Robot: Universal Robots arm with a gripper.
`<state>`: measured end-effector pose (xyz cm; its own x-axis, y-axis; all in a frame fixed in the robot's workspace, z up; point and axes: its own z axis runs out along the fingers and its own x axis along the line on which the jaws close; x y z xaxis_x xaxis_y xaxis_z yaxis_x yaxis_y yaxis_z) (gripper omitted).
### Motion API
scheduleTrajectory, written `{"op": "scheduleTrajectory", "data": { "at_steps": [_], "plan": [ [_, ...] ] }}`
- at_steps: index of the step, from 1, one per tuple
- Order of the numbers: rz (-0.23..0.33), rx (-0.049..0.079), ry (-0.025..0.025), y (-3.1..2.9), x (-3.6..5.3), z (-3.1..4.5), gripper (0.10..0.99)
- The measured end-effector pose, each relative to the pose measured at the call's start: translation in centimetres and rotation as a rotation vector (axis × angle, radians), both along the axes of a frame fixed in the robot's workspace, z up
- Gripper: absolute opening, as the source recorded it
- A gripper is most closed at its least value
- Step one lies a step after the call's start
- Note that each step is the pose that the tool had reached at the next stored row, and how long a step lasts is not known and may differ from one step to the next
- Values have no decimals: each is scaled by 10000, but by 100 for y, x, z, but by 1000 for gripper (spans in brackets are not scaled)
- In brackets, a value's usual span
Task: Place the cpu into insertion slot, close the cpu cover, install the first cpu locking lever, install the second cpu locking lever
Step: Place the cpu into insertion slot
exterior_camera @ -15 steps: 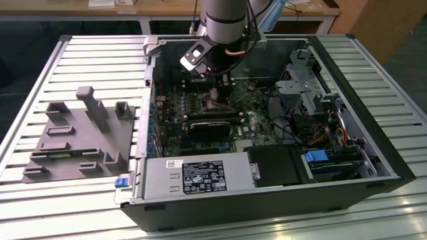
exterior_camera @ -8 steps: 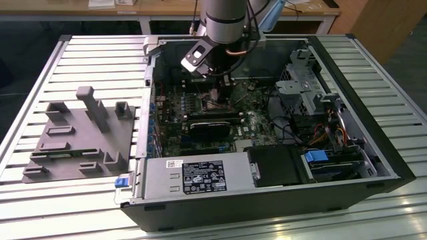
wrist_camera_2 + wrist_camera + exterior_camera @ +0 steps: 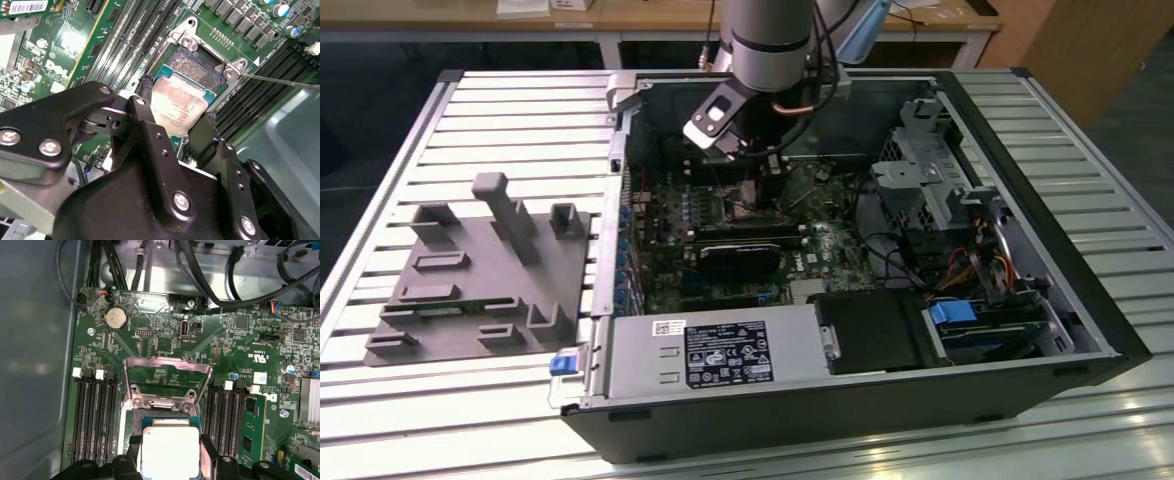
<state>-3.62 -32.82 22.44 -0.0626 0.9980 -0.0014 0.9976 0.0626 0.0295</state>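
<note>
Slatted metal worktop (image 3: 480, 120) under us, and an open computer case (image 3: 854, 400) lies flat on it, with a grey peg fixture (image 3: 480, 270) towards the worktop's edge on the exterior view's left. We see the arm (image 3: 767, 40) reaching down into the case, over the green motherboard (image 3: 165, 340).

Now to the second wrist view: the gripper (image 3: 177, 106) has the cpu (image 3: 181, 102) between its two black fingers (image 3: 145, 89), which sit wide apart, one on each opposite edge of the chip. And the chip is tilted, silvery top up. It hangs partly over the insertion slot (image 3: 196, 65), whose dark pin field shows beyond the chip's far edge. We cannot tell whether the low edge touches the slot.

In the first wrist view we get the cpu cover (image 3: 166, 362) swung open, clear of the slot, with green board showing through its window. Long black memory slots (image 3: 92, 420) flank the socket on both sides. One thin locking lever (image 3: 280, 79) pokes out from the slot's corner, unlatched. Over at the case's near edge sits the power supply (image 3: 707, 350).
</note>
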Motion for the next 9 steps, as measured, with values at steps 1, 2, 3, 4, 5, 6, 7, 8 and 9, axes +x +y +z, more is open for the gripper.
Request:
{"op": "scheduleTrajectory", "data": {
  "at_steps": [1,2,3,4,5,6,7,8,9],
  "plan": [
    [-9,0,0,1,-2,-6,541],
    [-16,0,0,3,-5,-9,541],
    [-17,0,0,3,-6,-9,541],
    [-16,-1,0,3,-6,-9,541],
    [-16,0,0,3,-6,-9,541],
    [-16,0,0,3,-6,-9,541],
    [-16,0,0,4,-6,-10,541],
    [-18,1,0,4,-6,-11,541],
    [-27,5,-2,4,-8,-16,541]
  ]
}}
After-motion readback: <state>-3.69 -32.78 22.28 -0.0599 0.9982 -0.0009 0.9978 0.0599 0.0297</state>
